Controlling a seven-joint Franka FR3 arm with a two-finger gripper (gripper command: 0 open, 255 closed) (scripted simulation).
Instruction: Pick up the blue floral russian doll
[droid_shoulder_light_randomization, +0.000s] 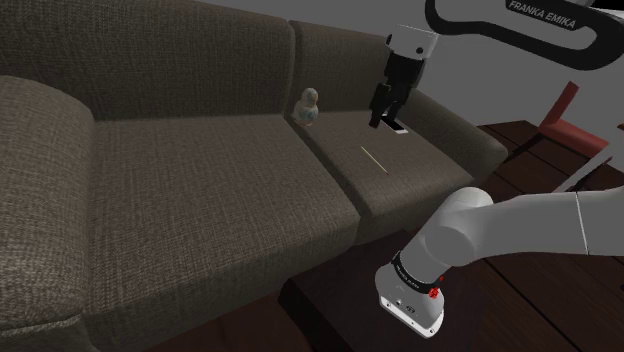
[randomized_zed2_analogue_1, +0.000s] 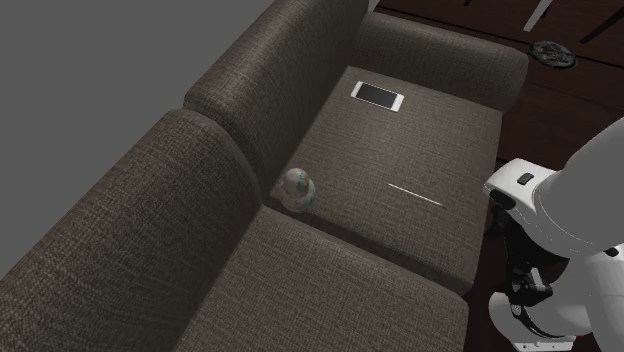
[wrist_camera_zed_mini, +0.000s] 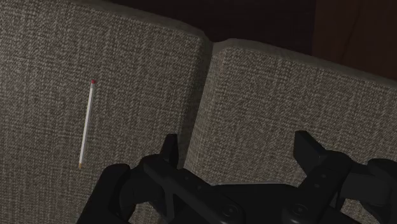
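Closest to the shoulder camera, the white Franka arm (droid_shoulder_light_randomization: 470, 225) is seen rising from the lower right and reaching up and left over a sofa.

The dark brown woven-fabric sofa (droid_shoulder_light_randomization: 200, 190) is the largest thing shown, with two seat cushions and a tall backrest.

The black gripper (droid_shoulder_light_randomization: 388, 118) is held in the air above the seat cushion on the shoulder view's right. In the wrist view its two fingers (wrist_camera_zed_mini: 170, 153) are seen standing wide apart with only sofa fabric between them, so nothing is held.

A white smartphone (randomized_zed2_analogue_1: 378, 96) lies flat on that same cushion, near the backrest. In the shoulder view it shows just past the fingertips.

The russian doll (droid_shoulder_light_randomization: 310, 105), pale with a bluish tint, stands upright at the back of the seat. It is set against the backrest at the seam between the two cushions, well apart from the gripper.

A thin pencil (wrist_camera_zed_mini: 87, 124) with a red tip lies near the middle of the cushion under the gripper.

A failed grasp is judged the main risk. The doll is rounded, so it could be squeezed out of the fingers if gripped too high or off centre. It could be toppled on the soft cushion, or pushed into the seam, if a finger is brought down on it. With the backrest just behind it, a finger could be caught on the fabric. The smartphone, lying nearer, could be taken by mistake.
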